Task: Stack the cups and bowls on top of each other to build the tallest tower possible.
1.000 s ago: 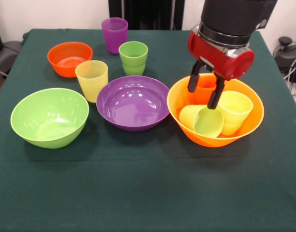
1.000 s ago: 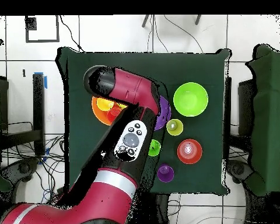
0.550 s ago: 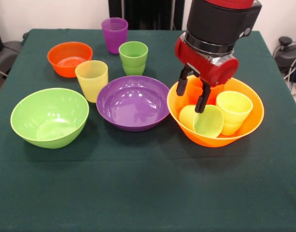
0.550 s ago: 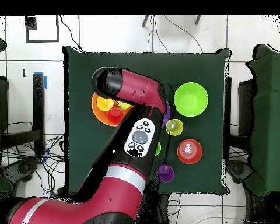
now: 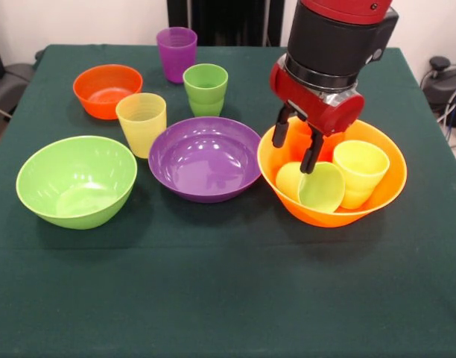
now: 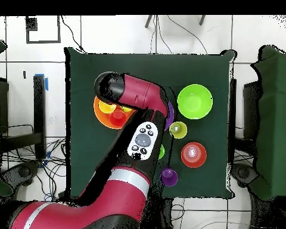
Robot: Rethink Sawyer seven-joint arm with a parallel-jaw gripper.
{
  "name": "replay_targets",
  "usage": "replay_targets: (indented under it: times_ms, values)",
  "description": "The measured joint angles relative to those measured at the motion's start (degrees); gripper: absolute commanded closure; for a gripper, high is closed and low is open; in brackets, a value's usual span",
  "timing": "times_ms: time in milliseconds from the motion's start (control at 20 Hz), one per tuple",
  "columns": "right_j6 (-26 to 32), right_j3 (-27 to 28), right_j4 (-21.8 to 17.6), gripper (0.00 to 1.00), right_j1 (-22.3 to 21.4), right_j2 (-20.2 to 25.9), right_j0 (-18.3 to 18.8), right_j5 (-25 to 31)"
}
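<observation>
Pincer (image 5: 298, 146) open above bowl (image 5: 377, 195) in front view only

I see a dark green cloth-covered surface (image 5: 228, 298). Resting directly on it are the yellow-orange bowl (image 5: 377, 195), the purple bowl (image 5: 206, 159) just beside it, the lime green bowl (image 5: 77, 181), the small orange bowl (image 5: 107, 90), a pale yellow cup (image 5: 141, 123), a lime green cup (image 5: 206, 89) and a purple cup (image 5: 176, 54).
</observation>
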State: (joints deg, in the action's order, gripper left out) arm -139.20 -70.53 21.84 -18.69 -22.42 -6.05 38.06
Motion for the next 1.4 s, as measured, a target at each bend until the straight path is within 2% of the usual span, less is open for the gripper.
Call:
replay_targets:
  times_ms: [650, 1400]
  values:
    - [0.0, -0.1, -0.2, 0.0, 0.0, 1.9, 0.0, 0.0]
    - [0.0, -0.1, -0.2, 0.0, 0.4, 2.1, 0.0, 0.0]
